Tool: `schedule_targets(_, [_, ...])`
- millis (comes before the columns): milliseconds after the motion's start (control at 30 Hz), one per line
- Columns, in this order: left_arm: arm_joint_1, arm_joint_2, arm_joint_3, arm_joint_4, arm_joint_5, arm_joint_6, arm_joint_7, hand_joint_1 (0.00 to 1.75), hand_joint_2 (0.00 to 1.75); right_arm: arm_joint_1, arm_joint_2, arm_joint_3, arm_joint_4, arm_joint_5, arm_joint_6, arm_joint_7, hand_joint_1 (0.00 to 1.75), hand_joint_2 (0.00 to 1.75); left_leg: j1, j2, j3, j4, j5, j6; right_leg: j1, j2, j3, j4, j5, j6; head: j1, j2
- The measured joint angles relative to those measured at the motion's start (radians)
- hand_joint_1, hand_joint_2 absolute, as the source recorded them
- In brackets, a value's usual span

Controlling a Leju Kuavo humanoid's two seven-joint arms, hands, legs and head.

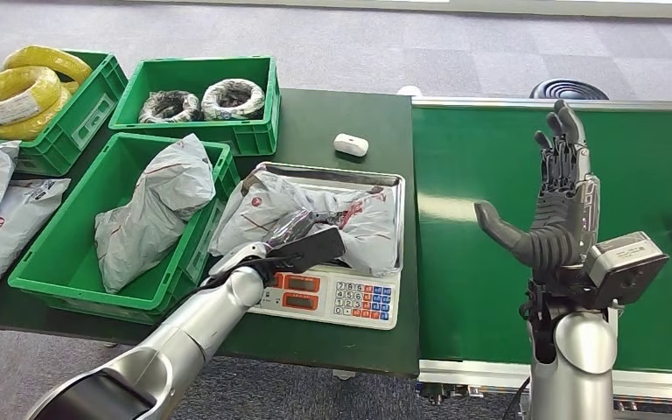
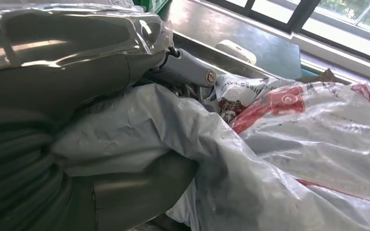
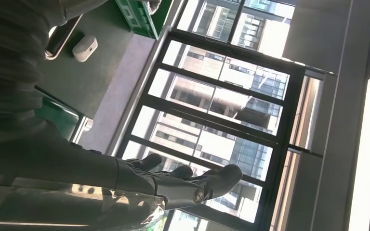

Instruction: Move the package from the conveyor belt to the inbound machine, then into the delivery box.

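1. Head view: the left hand (image 1: 302,234) rests on a grey package (image 1: 315,213) lying on the scale (image 1: 332,297) tray on the dark counter (image 1: 332,118)
2. Left wrist view: its fingers (image 2: 185,67) grip the package's plastic
3. Right hand (image 1: 553,210) is raised above the green conveyor belt (image 1: 481,175), fingers spread, holding nothing
4. Another package (image 1: 153,206) lies in a green crate (image 1: 61,262) beside the scale
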Motion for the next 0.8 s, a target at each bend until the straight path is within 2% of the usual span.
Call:
schedule_targets(200, [0.002, 0.029, 0.029, -0.045, 0.082, 0.059, -0.057, 1.75, 1.75, 0.006, 0.005, -0.014, -0.001, 0.008, -0.001, 0.003, 0.0, 1.75, 0.0, 0.0, 0.0, 0.0, 0.0, 0.0, 0.001, 0.0, 0.0, 0.0, 0.0, 0.0, 0.0, 0.0])
schedule_targets(467, [0.046, 0.122, 0.115, -0.357, 0.143, 0.105, -0.033, 1.75, 1.75, 0.042, 0.011, -0.045, -0.018, 0.017, -0.009, 0.003, 0.0, 1.75, 0.001, 0.0, -0.001, 0.0, 0.0, 0.0, 0.001, 0.0, -0.001, 0.0, 0.0, 0.0, 0.0, 0.0])
schedule_targets(567, [0.09, 0.152, 0.157, -0.519, 0.172, 0.171, -0.078, 1.75, 1.75, 0.063, 0.013, -0.06, -0.03, 0.019, -0.014, 0.004, 0.0, 1.75, 0.001, 0.001, -0.001, 0.0, 0.0, 0.0, 0.001, 0.001, -0.001, 0.0, 0.0, 0.0, 0.0, 0.0])
schedule_targets(667, [0.138, 0.189, 0.232, -0.73, 0.167, 0.232, -0.086, 1.75, 1.75, 0.103, 0.014, -0.087, -0.046, 0.018, -0.023, -0.003, 0.0, 1.75, 0.001, 0.001, -0.001, -0.001, 0.0, 0.0, 0.001, 0.001, -0.001, 0.0, 0.0, 0.0, 0.0, 0.0])
schedule_targets(733, [0.174, 0.21, 0.292, -0.859, 0.075, 0.333, -0.081, 1.75, 1.75, 0.135, 0.017, -0.104, -0.059, 0.017, -0.029, -0.013, 0.0, 1.75, 0.001, 0.001, -0.001, -0.001, -0.001, 0.0, 0.001, 0.001, -0.002, 0.0, -0.001, -0.001, 0.0, 0.0])
schedule_targets(800, [0.205, 0.224, 0.349, -0.954, -0.096, 0.477, -0.054, 1.75, 1.75, 0.161, 0.022, -0.118, -0.07, 0.021, -0.031, -0.02, 0.0, 1.75, 0.001, 0.001, -0.001, -0.001, -0.001, -0.001, 0.001, 0.001, -0.002, 0.0, -0.001, -0.001, 0.0, 0.0])
